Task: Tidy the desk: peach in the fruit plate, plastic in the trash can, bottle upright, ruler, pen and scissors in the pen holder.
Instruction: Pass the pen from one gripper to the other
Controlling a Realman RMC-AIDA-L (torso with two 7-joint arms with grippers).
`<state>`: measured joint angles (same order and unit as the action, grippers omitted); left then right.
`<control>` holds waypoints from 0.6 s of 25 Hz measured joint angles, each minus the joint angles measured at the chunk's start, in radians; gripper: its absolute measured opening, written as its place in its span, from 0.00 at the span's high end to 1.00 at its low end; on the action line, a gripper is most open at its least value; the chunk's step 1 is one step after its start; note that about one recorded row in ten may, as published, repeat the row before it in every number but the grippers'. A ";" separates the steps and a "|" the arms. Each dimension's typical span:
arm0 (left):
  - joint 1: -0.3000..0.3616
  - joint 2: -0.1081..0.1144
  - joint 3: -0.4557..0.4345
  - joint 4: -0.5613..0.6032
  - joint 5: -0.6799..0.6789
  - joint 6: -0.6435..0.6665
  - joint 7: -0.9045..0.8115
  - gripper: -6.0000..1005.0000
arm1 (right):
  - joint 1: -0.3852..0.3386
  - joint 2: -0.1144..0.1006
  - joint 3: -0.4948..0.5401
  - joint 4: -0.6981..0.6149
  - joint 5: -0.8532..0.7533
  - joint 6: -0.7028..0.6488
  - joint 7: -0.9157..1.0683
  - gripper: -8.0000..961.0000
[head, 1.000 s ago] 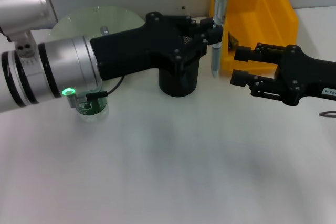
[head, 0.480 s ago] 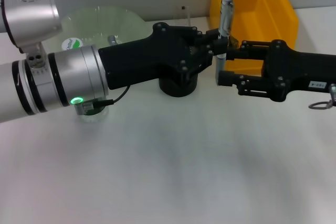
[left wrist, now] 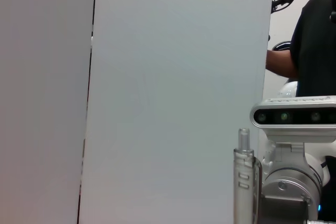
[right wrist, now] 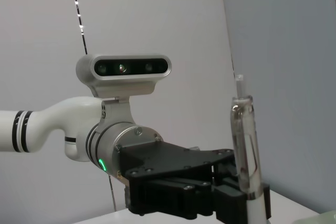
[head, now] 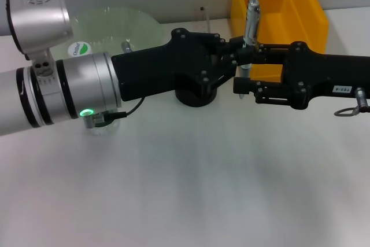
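The right gripper [head: 241, 77] has closed in from the right and now meets the left gripper [head: 234, 62] at the pen [head: 251, 20], which stands upright just beside and above the black pen holder [head: 195, 95]. The left fingers are clamped on the pen's lower barrel; the right fingers sit around it, but whether they grip yet is hard to tell. This looks like a handover, so the pen is not yet in the holder.

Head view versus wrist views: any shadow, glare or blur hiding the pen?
Head view: soft shadows on the table, the pen clear between both tools. Left wrist view: pen against a flat pale wall. Right wrist view: its clear barrel sharp, no glare.
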<state>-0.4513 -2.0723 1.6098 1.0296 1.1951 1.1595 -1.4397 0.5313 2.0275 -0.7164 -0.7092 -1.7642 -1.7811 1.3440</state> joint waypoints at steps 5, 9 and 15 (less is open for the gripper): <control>-0.005 0.002 0.000 0.000 0.004 0.000 -0.007 0.86 | 0.005 0.005 0.000 -0.012 -0.015 0.000 0.003 0.38; -0.008 0.003 -0.003 -0.002 0.007 0.000 -0.012 0.86 | 0.005 0.013 0.000 -0.040 -0.033 0.000 0.003 0.39; -0.009 0.003 -0.004 -0.008 0.007 0.000 -0.013 0.86 | 0.003 0.015 0.000 -0.049 -0.039 0.000 0.004 0.40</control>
<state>-0.4603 -2.0692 1.6053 1.0212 1.2022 1.1596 -1.4526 0.5347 2.0424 -0.7163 -0.7579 -1.8030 -1.7809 1.3483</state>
